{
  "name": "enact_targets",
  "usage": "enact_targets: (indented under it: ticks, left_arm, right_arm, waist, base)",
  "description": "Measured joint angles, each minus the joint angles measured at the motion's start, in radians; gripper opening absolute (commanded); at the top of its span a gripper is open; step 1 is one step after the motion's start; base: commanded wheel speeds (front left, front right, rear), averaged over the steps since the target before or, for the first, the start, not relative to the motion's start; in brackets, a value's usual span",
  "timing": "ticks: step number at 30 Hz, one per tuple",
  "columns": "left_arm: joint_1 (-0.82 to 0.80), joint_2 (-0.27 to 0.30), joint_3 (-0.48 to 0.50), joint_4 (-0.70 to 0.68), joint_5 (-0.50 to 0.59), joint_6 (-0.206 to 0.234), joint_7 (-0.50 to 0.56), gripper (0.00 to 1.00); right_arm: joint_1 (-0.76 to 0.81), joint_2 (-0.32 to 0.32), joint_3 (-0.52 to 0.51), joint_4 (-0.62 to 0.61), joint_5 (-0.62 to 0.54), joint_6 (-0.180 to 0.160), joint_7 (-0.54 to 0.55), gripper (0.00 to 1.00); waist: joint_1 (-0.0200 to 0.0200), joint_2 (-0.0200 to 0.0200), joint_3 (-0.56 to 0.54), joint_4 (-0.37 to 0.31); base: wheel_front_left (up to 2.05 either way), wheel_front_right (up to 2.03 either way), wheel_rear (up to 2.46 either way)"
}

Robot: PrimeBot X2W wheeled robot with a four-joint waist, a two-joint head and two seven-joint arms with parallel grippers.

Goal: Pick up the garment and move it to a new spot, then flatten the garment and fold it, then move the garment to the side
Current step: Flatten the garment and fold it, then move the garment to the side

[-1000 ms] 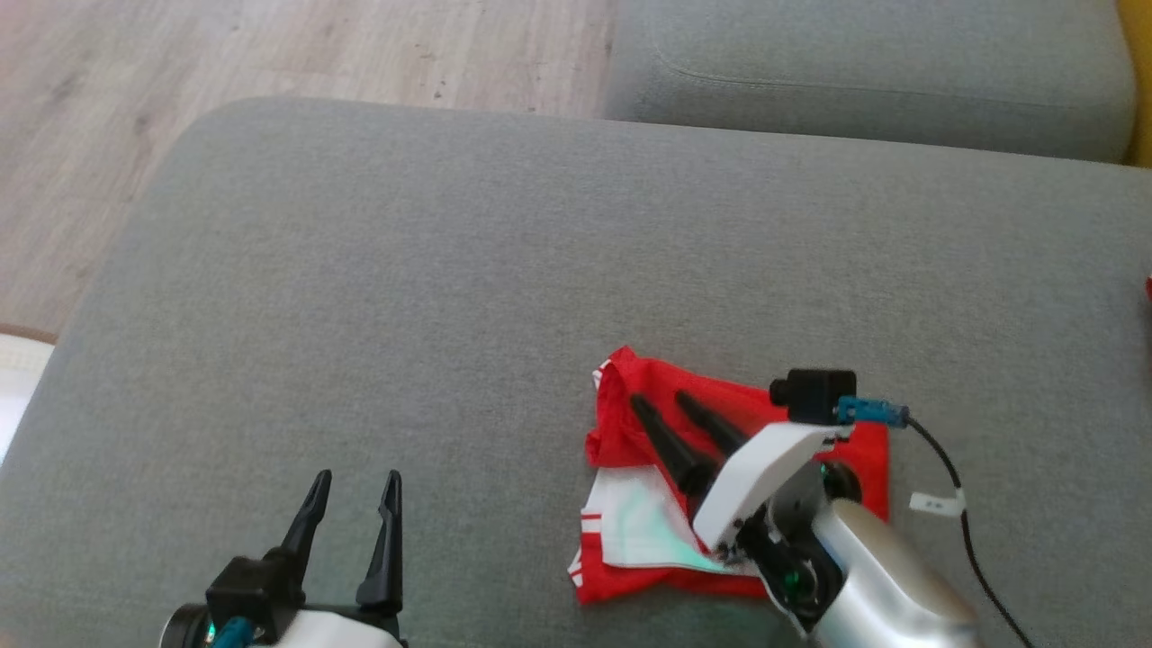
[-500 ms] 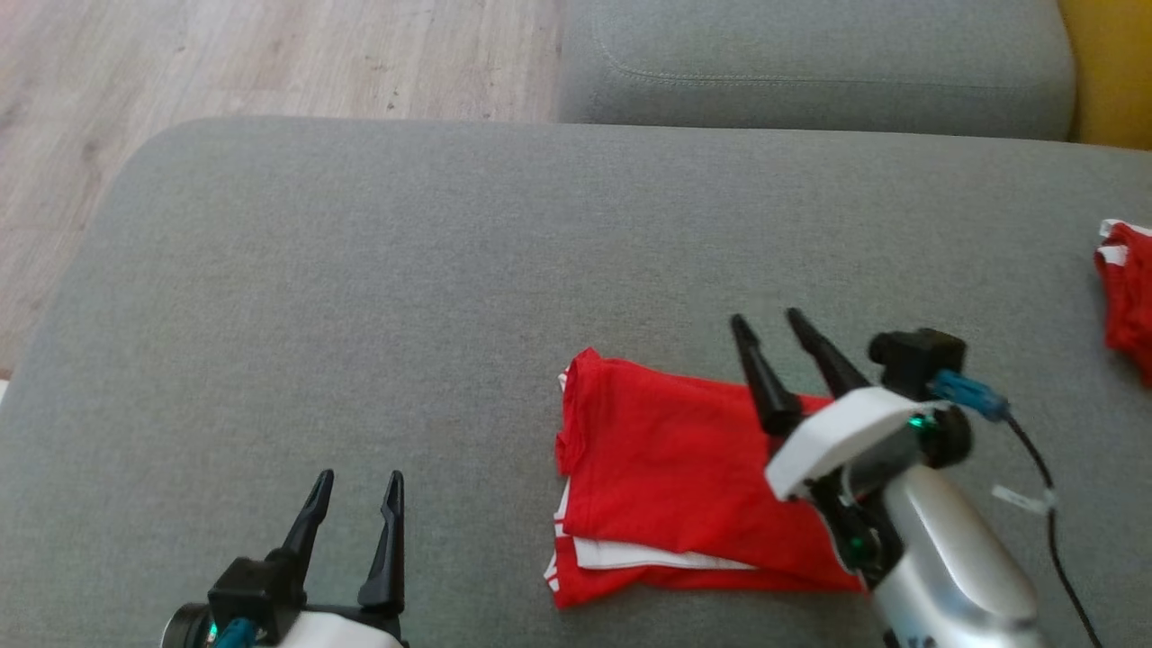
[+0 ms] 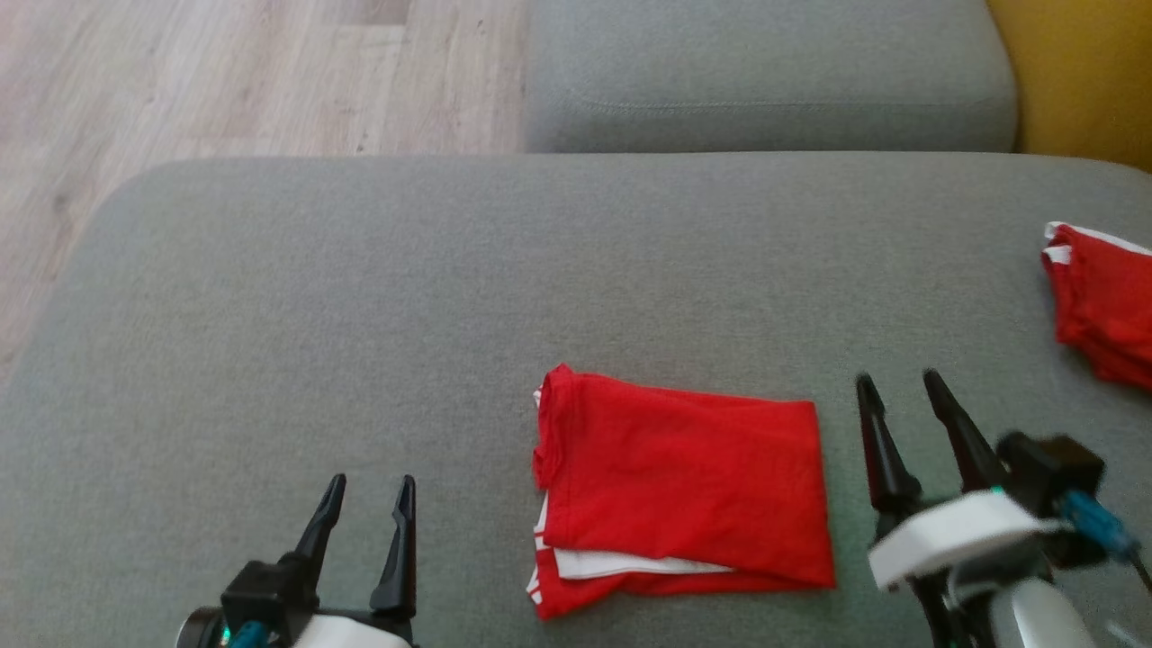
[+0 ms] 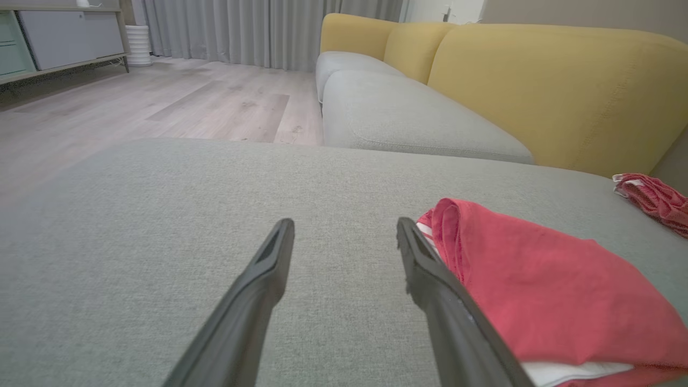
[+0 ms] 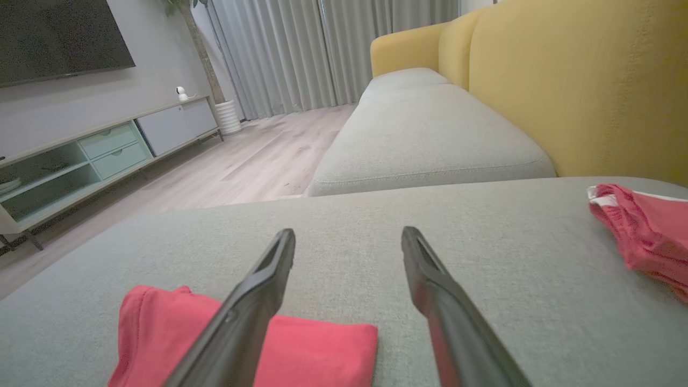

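The red garment (image 3: 684, 481) with white trim lies folded into a flat rectangle on the grey sofa cushion (image 3: 360, 315). It also appears at the right of the left wrist view (image 4: 543, 301) and at the lower left of the right wrist view (image 5: 301, 349). My right gripper (image 3: 898, 382) hovers open just right of the garment, clear of it, nothing between its fingers. Low at the left, well apart from the garment, my left gripper (image 3: 371, 484) stands open and empty.
A second red garment (image 3: 1102, 301) lies bunched at the cushion's far right edge. Behind are another grey seat cushion (image 3: 765, 81) and the yellow sofa back (image 3: 1080, 72). Wooden floor (image 3: 180, 81) lies beyond the cushion's left and far edges.
My right gripper has lifted off the garment and drawn back to its right side, leaving it folded flat. The head camera has panned right. The left gripper has stayed put.
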Motion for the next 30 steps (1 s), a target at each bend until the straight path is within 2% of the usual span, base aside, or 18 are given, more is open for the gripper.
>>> enact_targets:
  ticks: [5, 10, 19, 30]
  left_arm:
    - [0.003, -0.011, 0.004, 0.022, 0.0, -0.002, -0.003, 1.0]
    - [0.019, -0.023, 0.036, 0.039, -0.003, -0.01, -0.008, 1.0]
    - [0.07, -0.023, 0.101, 0.065, -0.003, -0.028, -0.008, 1.0]
    - [0.093, -0.025, 0.119, 0.054, 0.0, -0.035, -0.008, 1.0]
  right_arm:
    - [0.084, 0.002, -0.033, -0.058, -0.018, 0.0, 0.002, 1.0]
    - [0.12, 0.003, -0.038, -0.067, -0.023, 0.0, 0.001, 1.0]
    - [0.121, 0.004, -0.038, -0.063, -0.032, 0.0, -0.001, 1.0]
    - [0.121, 0.004, -0.032, -0.037, -0.032, 0.0, -0.011, 1.0]
  waist:
    - [0.0, 0.0, -0.017, -0.018]
    - [0.0, 0.0, -0.029, -0.027]
    - [0.0001, 0.0, -0.04, -0.03]
    - [0.0001, 0.0, -0.048, -0.022]
  base:
    - [0.0, 0.0, 0.0]
    - [0.0, 0.0, 0.0]
    - [0.0, 0.0, 0.0]
    - [0.0, 0.0, 0.0]
